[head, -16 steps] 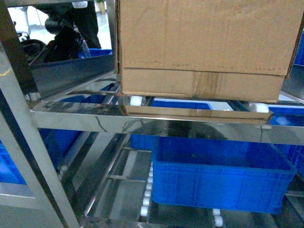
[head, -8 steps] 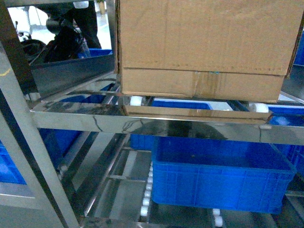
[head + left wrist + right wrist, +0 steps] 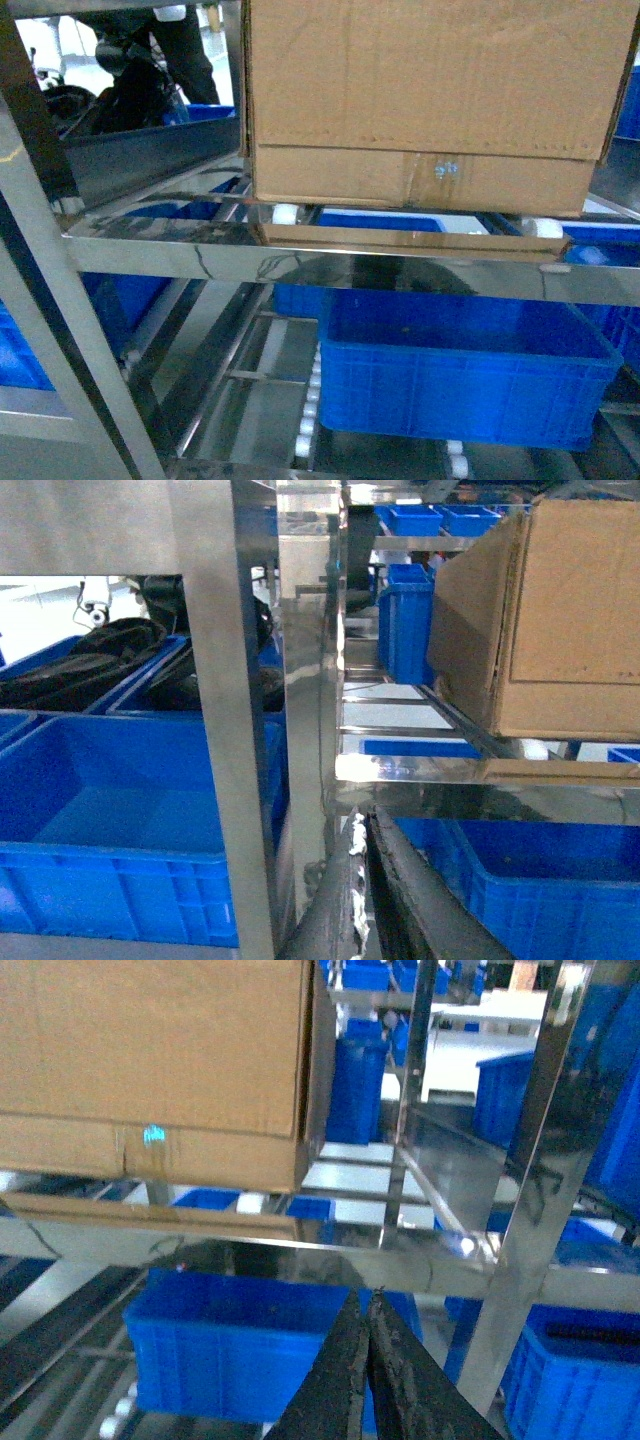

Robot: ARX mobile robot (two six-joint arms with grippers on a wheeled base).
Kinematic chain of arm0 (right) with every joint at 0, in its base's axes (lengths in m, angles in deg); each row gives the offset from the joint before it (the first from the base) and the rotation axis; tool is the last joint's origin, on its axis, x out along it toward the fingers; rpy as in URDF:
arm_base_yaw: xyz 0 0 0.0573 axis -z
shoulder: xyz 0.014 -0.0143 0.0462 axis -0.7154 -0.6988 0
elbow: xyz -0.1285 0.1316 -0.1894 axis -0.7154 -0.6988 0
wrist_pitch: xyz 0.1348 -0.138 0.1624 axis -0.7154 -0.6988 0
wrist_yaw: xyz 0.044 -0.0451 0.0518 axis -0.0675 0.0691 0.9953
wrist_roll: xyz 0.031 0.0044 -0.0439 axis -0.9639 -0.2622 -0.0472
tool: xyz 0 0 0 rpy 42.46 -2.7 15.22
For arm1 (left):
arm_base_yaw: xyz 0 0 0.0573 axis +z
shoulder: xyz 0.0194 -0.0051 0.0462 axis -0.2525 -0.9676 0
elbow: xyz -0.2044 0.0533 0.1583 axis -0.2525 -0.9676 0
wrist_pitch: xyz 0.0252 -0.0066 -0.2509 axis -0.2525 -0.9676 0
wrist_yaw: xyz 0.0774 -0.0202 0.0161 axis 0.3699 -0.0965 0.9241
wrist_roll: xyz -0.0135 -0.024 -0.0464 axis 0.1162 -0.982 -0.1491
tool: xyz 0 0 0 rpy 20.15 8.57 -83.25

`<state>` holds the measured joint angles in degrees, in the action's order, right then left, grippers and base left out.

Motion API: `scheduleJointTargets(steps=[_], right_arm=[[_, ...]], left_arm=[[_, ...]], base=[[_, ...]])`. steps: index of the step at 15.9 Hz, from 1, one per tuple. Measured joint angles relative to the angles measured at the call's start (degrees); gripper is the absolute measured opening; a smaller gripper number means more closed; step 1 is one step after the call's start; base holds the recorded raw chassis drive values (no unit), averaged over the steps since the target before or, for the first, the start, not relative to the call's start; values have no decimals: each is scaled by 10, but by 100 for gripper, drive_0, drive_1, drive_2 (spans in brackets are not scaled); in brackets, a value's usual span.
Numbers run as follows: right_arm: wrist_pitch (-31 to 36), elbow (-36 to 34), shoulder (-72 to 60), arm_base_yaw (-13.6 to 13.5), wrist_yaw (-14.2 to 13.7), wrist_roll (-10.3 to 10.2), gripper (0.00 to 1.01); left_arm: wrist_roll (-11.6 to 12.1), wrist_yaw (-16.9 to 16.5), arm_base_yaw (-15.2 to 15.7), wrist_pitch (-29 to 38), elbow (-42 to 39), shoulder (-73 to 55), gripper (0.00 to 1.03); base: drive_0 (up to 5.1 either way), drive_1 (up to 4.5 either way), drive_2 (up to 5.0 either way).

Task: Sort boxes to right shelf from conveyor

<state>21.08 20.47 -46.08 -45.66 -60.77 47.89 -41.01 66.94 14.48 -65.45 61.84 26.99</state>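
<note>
Both grippers, left gripper and right gripper, pressed closed, empty.

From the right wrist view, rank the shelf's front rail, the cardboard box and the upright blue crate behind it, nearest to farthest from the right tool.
1. Front rail, just above the shut right tool.
2. Cardboard box, upper left, resting on the shelf.
3. Upright blue crate, behind the box's right edge.

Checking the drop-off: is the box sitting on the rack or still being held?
On the rack. The box rests on the white rollers above the front rail; both grippers, left and right, are shut below it, holding nothing.
</note>
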Motion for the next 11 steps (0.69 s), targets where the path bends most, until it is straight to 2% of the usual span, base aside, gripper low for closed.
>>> scheduleJointTargets(steps=[1, 2, 6, 7, 11], right_arm=[[-9, -1, -1, 0, 0, 0, 2], [-2, -1, 0, 0, 0, 0, 2], [-6, -1, 0, 0, 0, 0, 2], [-6, -1, 0, 0, 0, 0, 7], [-6, -1, 0, 0, 0, 0, 62]], left_arm=[[0, 1, 0, -87, 0, 57, 2], [0, 1, 0, -93, 0, 93, 2], [0, 1, 0, -101, 0, 92, 2], [0, 1, 0, -102, 0, 92, 10], [0, 1, 0, -101, 0, 92, 65]], base=[[0, 0, 0], [0, 0, 0], [0, 0, 0], [0, 0, 0], [0, 0, 0]])
